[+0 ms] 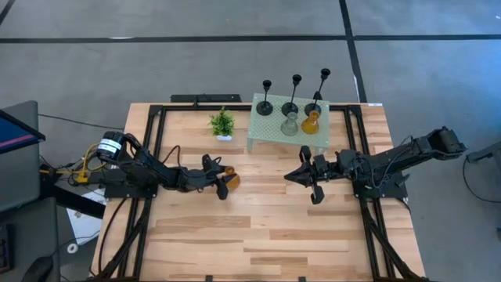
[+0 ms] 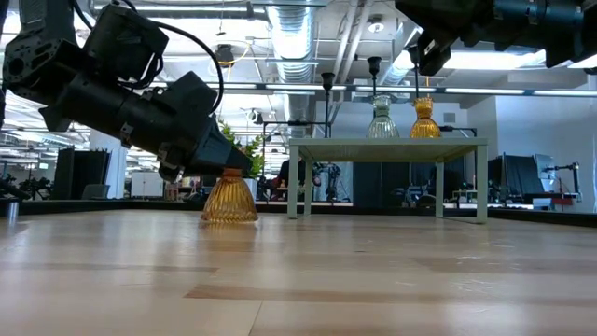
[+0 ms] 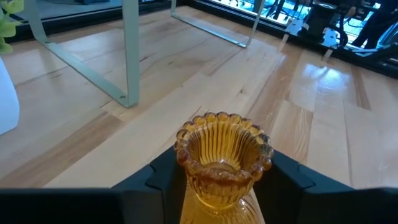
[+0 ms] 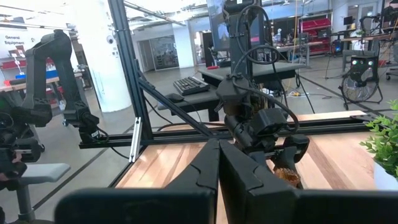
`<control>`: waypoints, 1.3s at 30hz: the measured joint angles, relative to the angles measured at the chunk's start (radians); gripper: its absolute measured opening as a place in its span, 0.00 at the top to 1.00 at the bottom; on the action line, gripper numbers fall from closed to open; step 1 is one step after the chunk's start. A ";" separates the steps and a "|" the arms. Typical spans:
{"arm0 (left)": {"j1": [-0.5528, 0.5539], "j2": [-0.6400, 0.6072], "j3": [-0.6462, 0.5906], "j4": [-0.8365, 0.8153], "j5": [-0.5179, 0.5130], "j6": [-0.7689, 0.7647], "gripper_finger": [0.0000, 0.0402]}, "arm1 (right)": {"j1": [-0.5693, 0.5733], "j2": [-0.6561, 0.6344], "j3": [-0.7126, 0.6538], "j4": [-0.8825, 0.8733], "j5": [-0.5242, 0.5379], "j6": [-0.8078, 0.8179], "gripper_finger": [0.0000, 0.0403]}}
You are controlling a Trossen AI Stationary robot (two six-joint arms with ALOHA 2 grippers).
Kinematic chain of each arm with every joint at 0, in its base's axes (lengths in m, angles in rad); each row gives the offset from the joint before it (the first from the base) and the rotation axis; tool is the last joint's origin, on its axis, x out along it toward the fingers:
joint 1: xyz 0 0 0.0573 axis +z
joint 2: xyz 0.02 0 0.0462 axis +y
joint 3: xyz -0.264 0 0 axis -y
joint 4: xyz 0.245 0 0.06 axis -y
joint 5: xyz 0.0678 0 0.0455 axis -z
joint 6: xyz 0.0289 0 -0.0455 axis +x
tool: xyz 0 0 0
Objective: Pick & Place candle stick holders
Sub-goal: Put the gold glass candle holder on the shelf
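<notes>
Ribbed amber glass holder [image 3: 222,163], clamped upright on the wooden table [image 1: 266,227] by the left gripper [image 1: 225,183], could tip if lifted; right gripper [image 1: 304,176] waits shut at centre frame.

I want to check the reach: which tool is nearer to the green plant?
Left. The left tool holds an amber holder just below the plant; the right tool is farther, in front of the stand.

A pale wooden desk [image 1: 266,227] fills the lower middle of the overhead frame. A small green potted plant [image 1: 222,124] stands near its upper edge, left of centre, and just right of it sits a pale green mesh stand [image 1: 270,131]. Grey floor [image 1: 156,47] lies above.
</notes>
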 joint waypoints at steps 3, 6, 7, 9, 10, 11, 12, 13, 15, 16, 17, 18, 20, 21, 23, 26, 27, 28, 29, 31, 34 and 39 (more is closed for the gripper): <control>0.000 0.000 0.000 0.001 0.000 0.000 0.63 | 0.000 0.000 0.000 0.000 0.000 0.000 1.00; 0.000 0.000 0.000 0.006 0.026 0.000 0.64 | 0.000 0.000 0.000 0.000 0.000 0.000 1.00; 0.000 0.000 0.000 0.008 0.035 0.000 0.64 | 0.000 0.000 0.000 0.000 0.000 0.000 1.00; 0.000 0.000 0.000 0.014 0.052 0.000 0.63 | 0.000 0.000 0.000 0.000 0.000 0.000 1.00; 0.000 0.000 0.000 0.017 0.055 0.000 0.62 | 0.000 0.000 0.000 0.000 0.000 0.000 1.00; 0.000 0.000 0.000 0.021 0.059 0.000 0.62 | 0.000 0.000 0.000 0.000 0.000 0.000 1.00; 0.000 0.000 0.000 0.024 0.061 0.000 0.62 | 0.000 0.000 0.000 0.000 0.000 0.000 1.00; 0.000 0.000 0.000 0.025 0.060 0.000 0.63 | 0.000 0.000 0.000 0.000 0.000 0.000 1.00; 0.000 0.000 0.005 0.025 0.061 0.000 0.64 | 0.000 0.000 0.000 0.000 0.000 0.000 1.00; 0.000 0.000 0.011 0.026 0.062 0.003 0.64 | 0.000 0.000 0.000 0.000 0.000 0.000 1.00; 0.000 0.000 0.017 0.028 0.065 0.016 0.64 | 0.000 0.000 0.000 0.000 0.000 0.000 1.00; 0.000 0.000 0.024 0.029 0.074 0.032 0.64 | 0.000 0.000 0.000 0.000 0.000 0.000 1.00; 0.000 0.000 0.045 0.029 0.094 0.057 0.63 | 0.000 0.000 0.000 0.000 0.000 0.000 1.00; 0.000 0.000 0.057 0.029 0.107 0.071 0.63 | 0.000 0.000 0.000 0.000 0.000 0.000 1.00; 0.000 0.000 0.087 0.031 0.129 0.105 0.63 | 0.000 0.000 0.000 0.000 0.000 0.000 1.00; 0.000 -0.003 0.131 0.030 0.156 0.163 0.64 | 0.000 0.000 0.000 0.000 0.000 0.000 1.00; 0.000 -0.009 0.143 0.029 0.160 0.185 0.64 | 0.000 0.000 0.000 0.000 0.000 0.000 1.00; 0.000 -0.018 0.155 0.027 0.160 0.208 0.64 | 0.000 0.000 0.000 0.000 0.000 0.000 1.00; 0.000 -0.030 0.166 0.021 0.161 0.229 0.64 | 0.000 0.000 0.000 -0.001 0.000 0.000 1.00; 0.004 -0.066 0.184 -0.010 0.161 0.267 0.64 | 0.000 0.000 0.000 -0.001 0.000 0.000 1.00; 0.024 -0.141 0.227 -0.111 0.163 0.305 0.64 | 0.000 0.000 0.000 -0.001 0.000 0.000 1.00; 0.086 -0.242 0.344 -0.377 0.167 0.348 0.64 | 0.000 0.000 0.000 -0.001 0.000 0.000 1.00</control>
